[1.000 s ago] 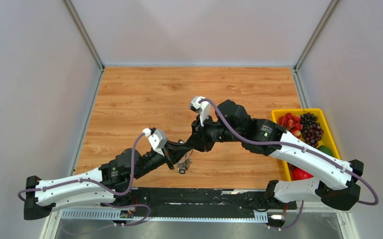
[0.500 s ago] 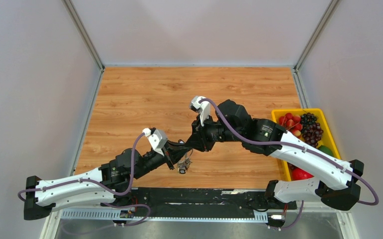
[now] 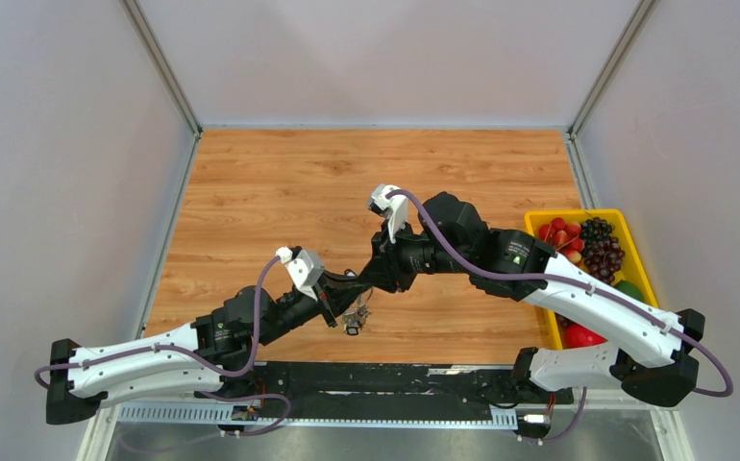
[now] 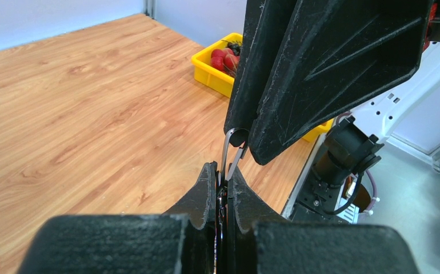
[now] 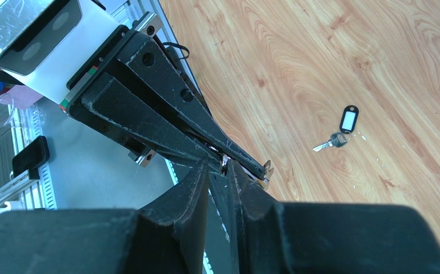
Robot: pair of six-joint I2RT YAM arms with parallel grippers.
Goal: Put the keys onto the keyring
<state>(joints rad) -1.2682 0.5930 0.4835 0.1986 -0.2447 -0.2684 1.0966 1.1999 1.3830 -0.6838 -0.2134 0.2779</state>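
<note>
keyring (image 4: 224, 153) is held by left gripper (image 4: 222, 171), with right gripper (image 5: 218, 166) part open around its end; thin wire could be lost if pulled unevenly.

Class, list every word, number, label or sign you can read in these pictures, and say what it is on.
Nothing is readable.
Green mark on the right arm: too small to read.
Small mark on the left arm: too small to read.
White insert of the black key tag: no writing visible.
</note>
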